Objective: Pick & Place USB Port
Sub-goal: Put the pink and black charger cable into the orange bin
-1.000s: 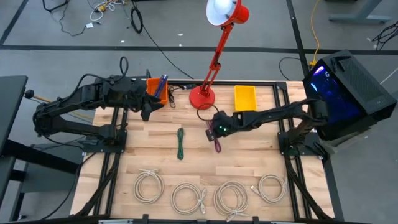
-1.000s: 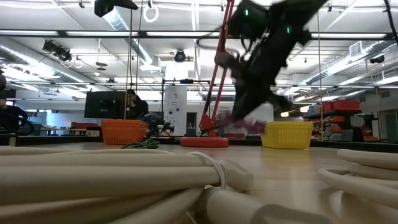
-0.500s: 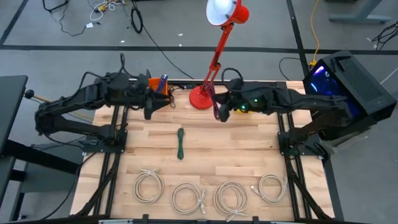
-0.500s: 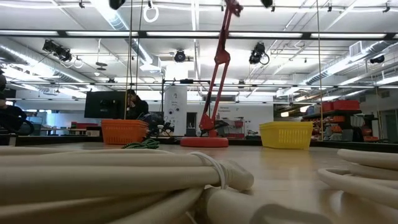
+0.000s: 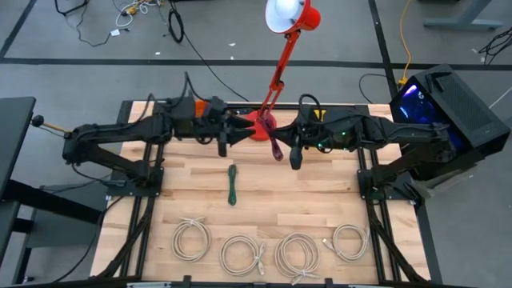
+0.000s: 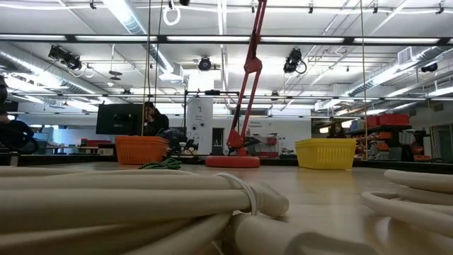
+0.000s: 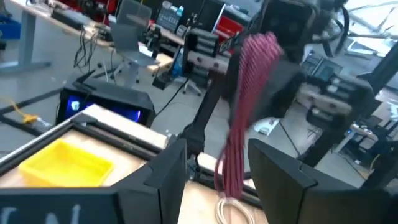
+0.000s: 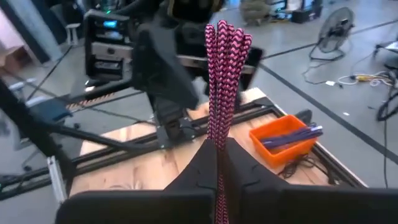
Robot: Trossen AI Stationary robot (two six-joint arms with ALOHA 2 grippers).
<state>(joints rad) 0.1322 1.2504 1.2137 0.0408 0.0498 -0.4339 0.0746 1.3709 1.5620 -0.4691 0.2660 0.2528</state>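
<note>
The USB cable is a pink braided bundle [image 5: 276, 147], held in the air over the table's far middle, in front of the red lamp's base [image 5: 258, 125]. My right gripper [image 5: 288, 149] is shut on it. My left gripper [image 5: 227, 136] is open and level with the bundle on its left side. In the left wrist view its fingers [image 7: 214, 152] frame the hanging bundle [image 7: 245, 106] without plainly touching it. A green cable bundle [image 5: 232, 184] lies flat on the table's middle. Neither gripper shows in the low view. My right gripper pinches the pink bundle between its two fingers [image 8: 217, 144], with several strands side by side. In the right wrist view the hold is nearer the bundle's middle. Part of it hangs below, slightly tilted and lifted clear of the table.
An orange basket [image 6: 141, 149] stands at the far left and a yellow bin [image 6: 325, 153] at the far right. The lamp's arm [image 5: 282, 60] rises behind the grippers. Several white cable coils [image 5: 240, 252] lie along the near edge.
My right gripper has lifted the pink bundle off the table's middle and carried it up and toward the far edge, out of the low view. My left gripper has moved from beside the orange basket toward the table's right, up to the bundle.
</note>
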